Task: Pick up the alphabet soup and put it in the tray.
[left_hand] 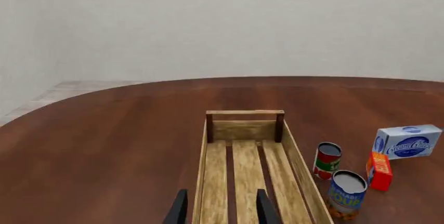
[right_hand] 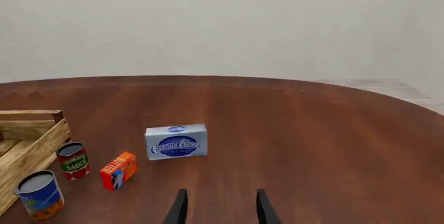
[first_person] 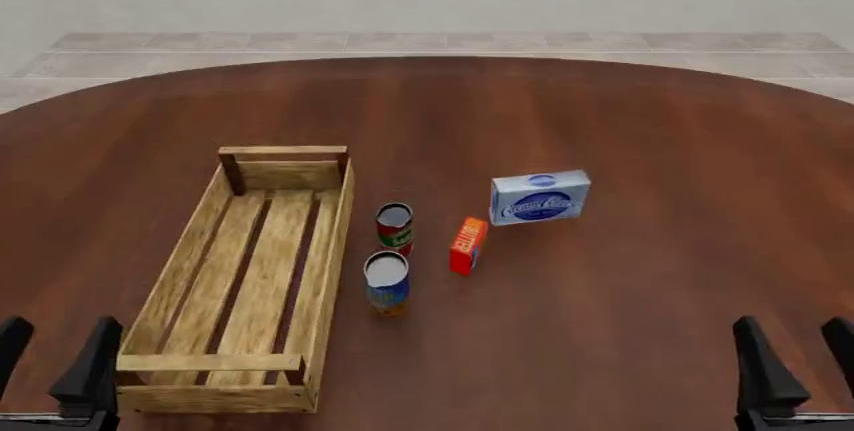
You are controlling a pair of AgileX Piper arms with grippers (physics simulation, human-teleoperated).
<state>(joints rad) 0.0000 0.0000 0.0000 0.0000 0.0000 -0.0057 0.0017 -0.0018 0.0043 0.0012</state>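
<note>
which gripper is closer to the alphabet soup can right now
Left. The left gripper sits at the tray's near corner, one tray-width from the alphabet soup. The right gripper is farther away across open table.

Only the grippers are seen. The left gripper and the right gripper are made of flat black fingers, thin and narrowed at the tips.

Bright, even, shadowless rendered light; every view sharp, free of glare, blur and distortion.
</note>
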